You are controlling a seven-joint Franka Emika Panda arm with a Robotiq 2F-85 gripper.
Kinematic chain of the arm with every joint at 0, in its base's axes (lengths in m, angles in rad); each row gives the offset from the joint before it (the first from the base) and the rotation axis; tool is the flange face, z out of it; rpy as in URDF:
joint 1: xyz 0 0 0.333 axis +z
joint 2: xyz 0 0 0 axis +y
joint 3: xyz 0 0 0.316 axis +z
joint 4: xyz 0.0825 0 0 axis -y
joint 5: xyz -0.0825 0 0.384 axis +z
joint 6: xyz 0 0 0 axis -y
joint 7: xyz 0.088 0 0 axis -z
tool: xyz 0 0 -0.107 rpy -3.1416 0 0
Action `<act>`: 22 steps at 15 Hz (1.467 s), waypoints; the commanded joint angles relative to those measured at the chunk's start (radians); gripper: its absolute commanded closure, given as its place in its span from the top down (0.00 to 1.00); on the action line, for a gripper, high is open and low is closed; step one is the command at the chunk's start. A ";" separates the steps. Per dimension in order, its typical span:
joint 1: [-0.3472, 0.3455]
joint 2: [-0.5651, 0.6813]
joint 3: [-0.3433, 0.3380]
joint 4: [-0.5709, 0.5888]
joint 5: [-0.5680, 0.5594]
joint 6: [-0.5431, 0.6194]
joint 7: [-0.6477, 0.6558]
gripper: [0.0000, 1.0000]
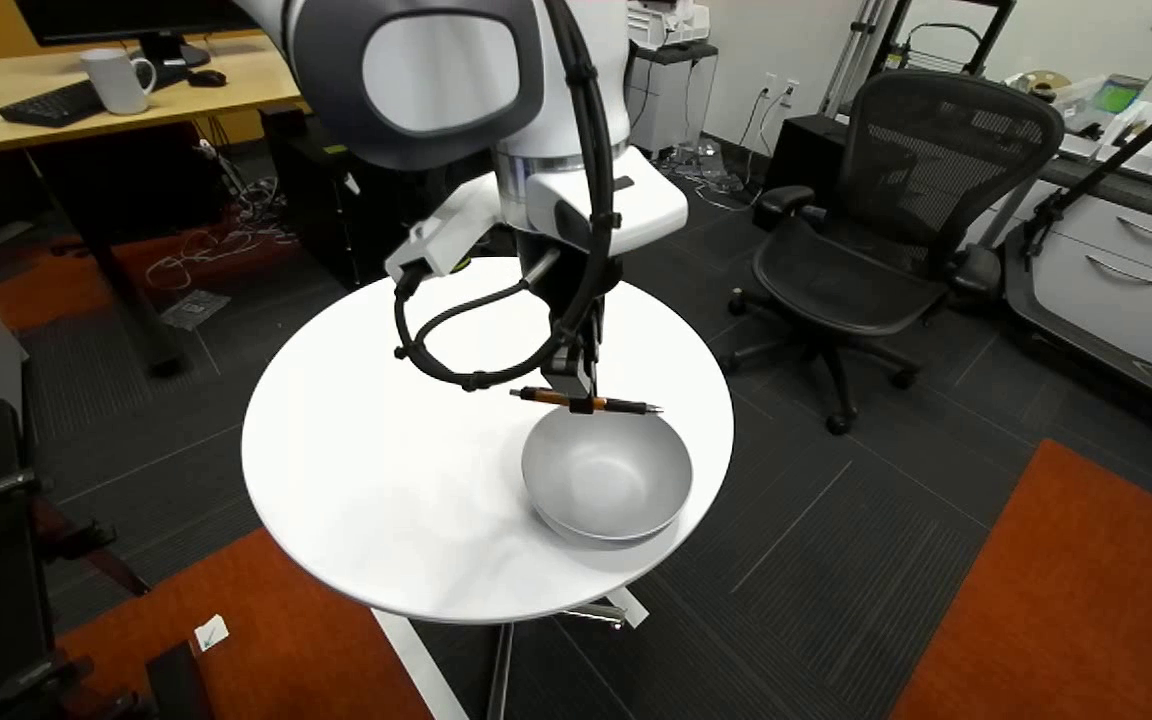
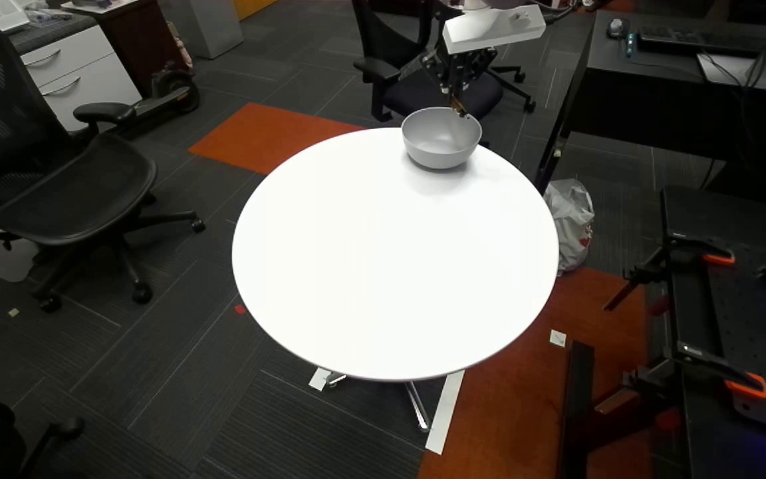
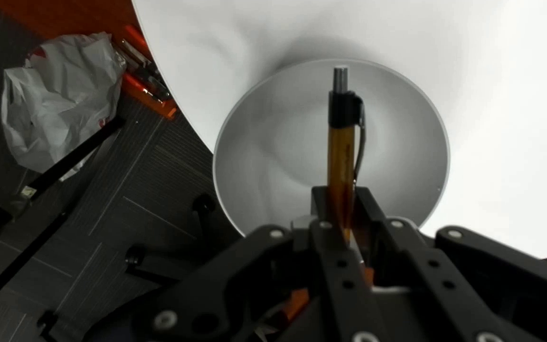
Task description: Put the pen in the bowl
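My gripper [image 1: 582, 404] is shut on the pen [image 1: 546, 396], which is orange-brown with dark ends and is held about level. In the wrist view the pen [image 3: 341, 147] stands out between the fingertips [image 3: 341, 206], clip and silver button showing. The silver-grey bowl [image 1: 606, 480] rests on the white table and shows nothing inside. In the wrist view the bowl [image 3: 278, 142] lies below the pen and fingertips. In an exterior view the pen [image 2: 457, 106] hangs over the rim area of the bowl [image 2: 437, 141]; its height above it is hard to judge.
The bowl stands near the edge of the white round table [image 1: 386, 450]. Office chairs [image 1: 876, 230] stand around the table. A plastic bag [image 3: 64, 99] lies on the floor beside it. A dark desk [image 2: 622, 73] is near the bowl side.
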 commanded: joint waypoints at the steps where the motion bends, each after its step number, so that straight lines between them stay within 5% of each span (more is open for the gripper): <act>1: -0.015 0.037 0.006 0.020 0.010 0.044 0.025 0.04; 9: -0.025 0.130 0.009 0.066 0.046 0.113 0.014 0.04; 10: -0.025 0.138 0.010 0.072 0.052 0.117 0.013 0.09; 11: -0.024 0.146 0.008 0.075 0.058 0.122 0.015 0.40; 13: -0.022 0.156 0.007 0.082 0.066 0.128 0.014 0.48; 20: -0.016 0.171 0.001 0.087 0.069 0.136 0.019 0.99; 22: -0.016 0.170 0.001 0.085 0.070 0.136 0.018 1.00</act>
